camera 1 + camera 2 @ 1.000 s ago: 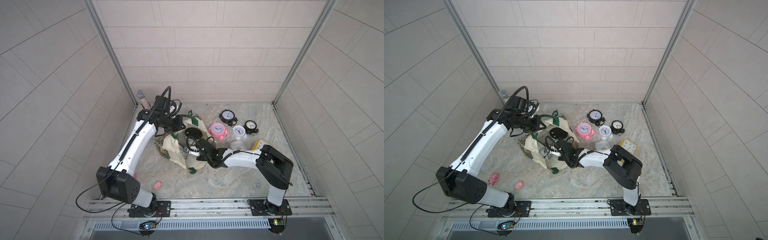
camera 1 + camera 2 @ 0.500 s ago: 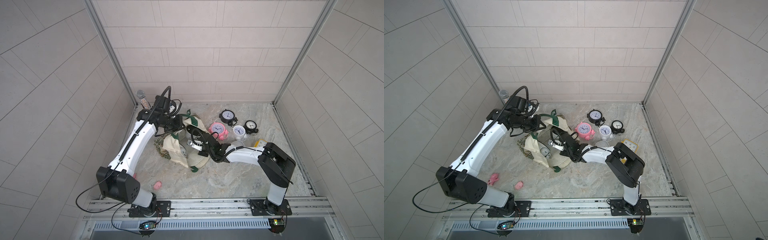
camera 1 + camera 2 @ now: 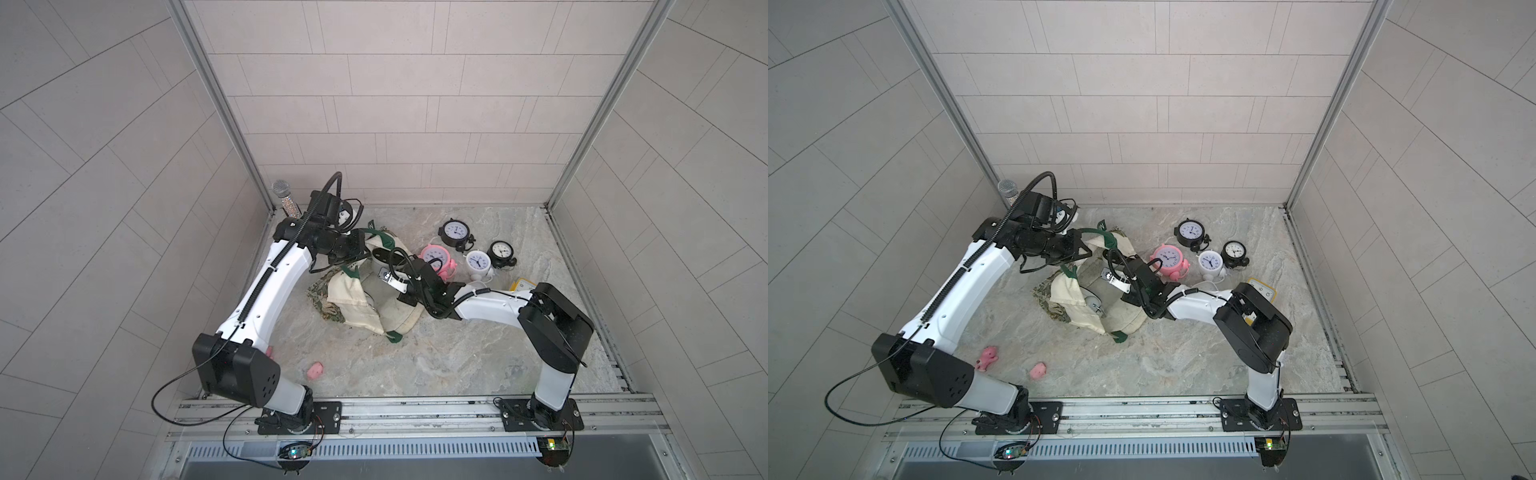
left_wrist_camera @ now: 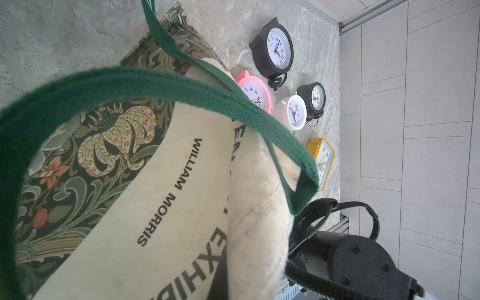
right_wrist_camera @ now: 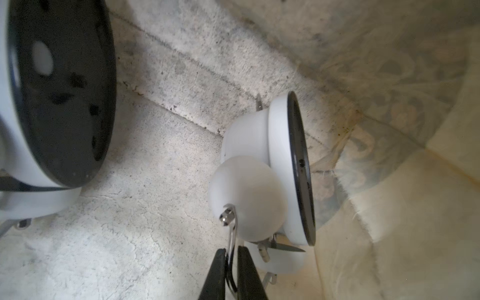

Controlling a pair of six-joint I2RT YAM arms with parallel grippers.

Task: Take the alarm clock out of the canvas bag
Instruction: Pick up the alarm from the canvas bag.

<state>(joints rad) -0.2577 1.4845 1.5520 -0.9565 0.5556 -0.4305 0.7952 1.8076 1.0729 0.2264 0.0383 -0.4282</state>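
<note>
One second on, right gripper (image 5: pixel 231 250) with alarm clock (image 5: pixel 249 137) nearer canvas bag (image 3: pixel 353 291) mouth.

The right gripper (image 5: pixel 232 250) shows only its finger ends; the rest runs off the right wrist picture. The white alarm clock (image 5: pixel 272 168) it pinches hides its dial; a second clock (image 5: pixel 59 98) is blurred and cropped. At 3 o'clock from the canvas bag (image 3: pixel 349 295), the right arm (image 3: pixel 490 309) covers most of the yellow clock (image 3: pixel 523 285). At 11 o'clock, the green handle (image 3: pixel 1100 237) masks the jaws of the left gripper (image 3: pixel 1084 248).
</note>
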